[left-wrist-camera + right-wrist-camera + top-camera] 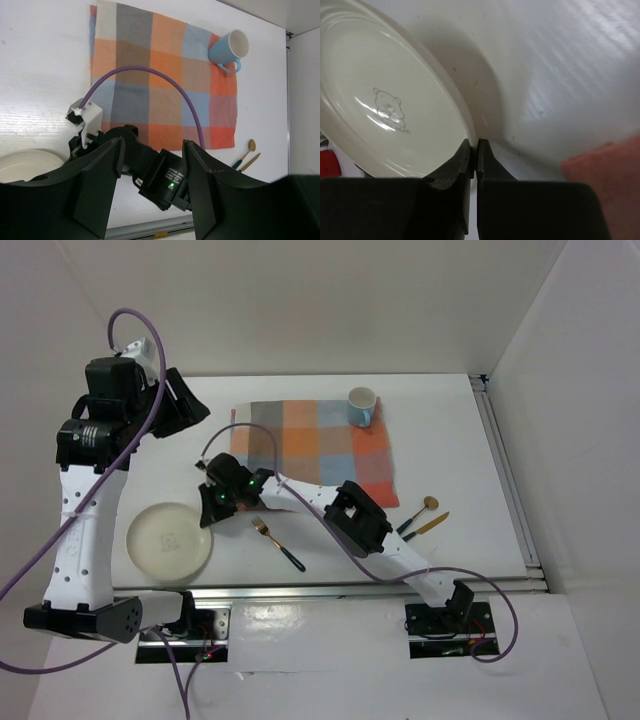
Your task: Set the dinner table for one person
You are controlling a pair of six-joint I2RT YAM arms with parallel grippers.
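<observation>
Plain white walls [330, 300] fill the top and both sides of the frame, meeting at a seam in the upper right. A silver rail [508, 480] borders the matte-white dinner table [450, 430] at right. Light is soft and even, the shadows faint.

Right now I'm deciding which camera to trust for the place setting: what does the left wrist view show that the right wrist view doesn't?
Only left wrist: the blue mug at the checked cloth's corner, the spoon and knife beside the cloth, the right arm, and the open left gripper. Only right wrist: the bear print on the plate and the right gripper shut on its rim. Both: the plate, some cloth, the white dinner table.
</observation>
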